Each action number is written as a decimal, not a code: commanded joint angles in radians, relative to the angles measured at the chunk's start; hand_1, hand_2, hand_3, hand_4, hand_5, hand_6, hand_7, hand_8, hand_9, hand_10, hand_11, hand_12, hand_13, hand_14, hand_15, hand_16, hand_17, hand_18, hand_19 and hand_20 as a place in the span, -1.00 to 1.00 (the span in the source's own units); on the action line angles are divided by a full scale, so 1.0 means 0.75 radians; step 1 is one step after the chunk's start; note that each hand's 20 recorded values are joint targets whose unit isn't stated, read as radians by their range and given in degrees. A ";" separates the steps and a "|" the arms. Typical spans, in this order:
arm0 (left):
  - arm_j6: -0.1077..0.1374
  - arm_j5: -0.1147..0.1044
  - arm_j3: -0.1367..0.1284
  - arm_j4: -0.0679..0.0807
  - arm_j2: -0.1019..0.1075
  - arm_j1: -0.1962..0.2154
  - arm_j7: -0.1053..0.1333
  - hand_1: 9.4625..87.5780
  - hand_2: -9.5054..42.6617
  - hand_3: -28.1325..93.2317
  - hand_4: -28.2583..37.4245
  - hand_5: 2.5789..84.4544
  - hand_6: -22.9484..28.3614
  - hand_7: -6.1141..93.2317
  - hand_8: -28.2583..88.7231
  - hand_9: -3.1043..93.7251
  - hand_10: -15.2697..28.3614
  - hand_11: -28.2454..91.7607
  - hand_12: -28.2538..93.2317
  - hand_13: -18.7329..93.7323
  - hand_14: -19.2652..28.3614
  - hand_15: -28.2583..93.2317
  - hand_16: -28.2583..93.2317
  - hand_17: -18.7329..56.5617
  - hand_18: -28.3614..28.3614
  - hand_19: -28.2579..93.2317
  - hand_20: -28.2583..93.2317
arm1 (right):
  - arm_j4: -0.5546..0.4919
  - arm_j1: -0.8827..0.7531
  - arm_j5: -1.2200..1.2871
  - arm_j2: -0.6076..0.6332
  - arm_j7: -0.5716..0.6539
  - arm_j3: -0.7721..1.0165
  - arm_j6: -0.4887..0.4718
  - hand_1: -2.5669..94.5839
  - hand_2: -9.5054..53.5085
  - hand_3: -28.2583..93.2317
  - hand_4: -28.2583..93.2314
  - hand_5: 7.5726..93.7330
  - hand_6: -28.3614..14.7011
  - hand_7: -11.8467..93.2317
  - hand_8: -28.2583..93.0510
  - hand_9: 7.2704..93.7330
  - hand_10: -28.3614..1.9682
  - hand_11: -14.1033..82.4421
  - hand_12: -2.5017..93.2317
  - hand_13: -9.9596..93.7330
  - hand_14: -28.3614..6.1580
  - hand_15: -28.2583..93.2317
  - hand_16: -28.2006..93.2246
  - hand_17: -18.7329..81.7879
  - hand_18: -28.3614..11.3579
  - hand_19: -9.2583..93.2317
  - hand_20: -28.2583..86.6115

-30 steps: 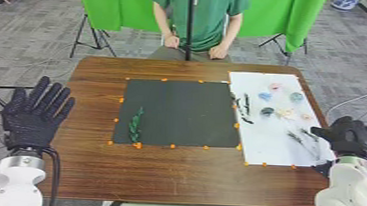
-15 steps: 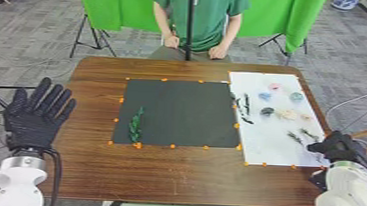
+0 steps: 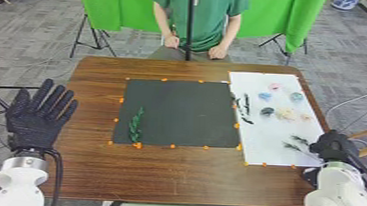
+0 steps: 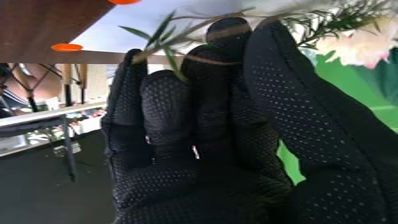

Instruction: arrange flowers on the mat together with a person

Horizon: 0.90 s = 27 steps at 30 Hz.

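L hand (image 3: 39,117) is at the counter's (image 3: 176,178) L edge, fingers up & spread apart, nothing held. Then the dark mat (image 3: 184,113), w/ a leafy green sprig (image 3: 135,125) lying lengthwise nr its L edge; orange tabs (image 3: 138,145) round the rim. R of that, the white mat (image 3: 263,137): dark sprigs (image 3: 247,103) along its L side, then flower heads (image 3: 287,114) in the far half, incl. pink, blue, dark & cream ones, grouped but mostly apart. Feathery sprig (image 3: 292,146) is over the mat's near R part, tufts pointing L, stem running to the R hand (image 3: 331,147). R hand is at the R edge, clamped on that stem btwn thumb & fingertips, per wrist view; can't tell if tufts touch the mat.
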 commanded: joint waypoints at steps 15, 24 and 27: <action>-0.011 0.000 0.037 0.020 0.006 -0.003 -0.031 -0.59 -0.04 0.65 -1.00 -0.02 0.18 -0.66 -0.67 -0.16 0.37 -0.22 -0.40 -0.17 0.43 -0.04 -0.66 -0.66 0.52 0.09 -0.33 | -0.122 0.471 0.234 -0.034 -0.155 -0.531 0.196 0.11 -0.99 0.66 -0.92 0.37 0.29 0.12 -0.37 0.35 0.01 0.25 0.33 0.21 -0.31 0.70 0.25 -0.12 -0.67 0.64 0.08; 0.008 -0.005 0.080 0.039 0.022 -0.050 -0.056 -0.57 -0.06 0.65 -1.00 -0.02 0.18 -0.66 -0.67 -0.16 0.37 -0.22 -0.40 -0.17 0.42 -0.04 -0.66 -0.66 0.52 0.09 -0.33 | 0.029 0.751 0.251 -0.203 -0.170 -0.847 0.254 0.12 -1.00 0.66 -0.93 0.36 0.29 0.13 -0.38 0.35 0.00 0.25 0.32 0.21 -0.31 0.69 0.24 -0.12 -0.67 0.64 0.07; 0.018 0.003 0.095 0.042 0.031 -0.062 -0.059 -0.57 -0.07 0.65 -1.00 -0.01 0.18 -0.66 -0.67 -0.16 0.37 -0.22 -0.40 -0.17 0.42 -0.04 -0.66 -0.66 0.52 0.09 -0.33 | 0.096 0.817 0.285 -0.278 -0.160 -0.907 0.231 0.12 -1.00 0.66 -0.93 0.36 0.29 0.13 -0.38 0.35 0.00 0.25 0.32 0.22 -0.31 0.70 0.23 -0.12 -0.68 0.64 0.07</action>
